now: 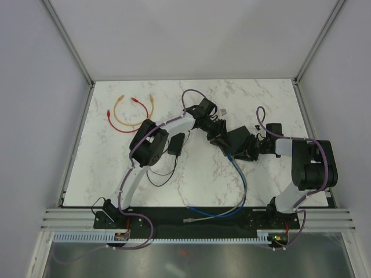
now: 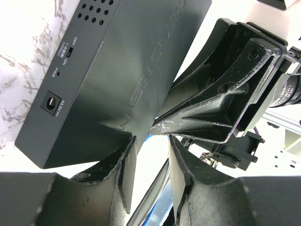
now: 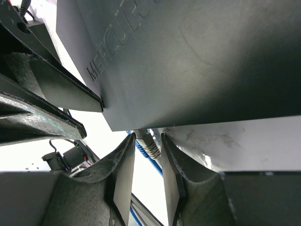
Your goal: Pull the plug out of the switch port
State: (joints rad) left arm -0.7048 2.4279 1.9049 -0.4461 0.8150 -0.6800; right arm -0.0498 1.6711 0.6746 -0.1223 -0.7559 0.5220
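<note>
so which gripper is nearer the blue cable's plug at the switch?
Right. The right gripper has a finger each side of the plug; the left gripper is off to the side, at a corner of the switch.

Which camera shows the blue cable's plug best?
The right wrist view: the plug sits close up between the right end effector's fingers, by the switch. Left wrist shows only a blue sliver; the top view, just the cable.

Marble table point(image 1: 272, 98); orange cables point(image 1: 124, 119), power brick point(image 1: 177, 143)
</note>
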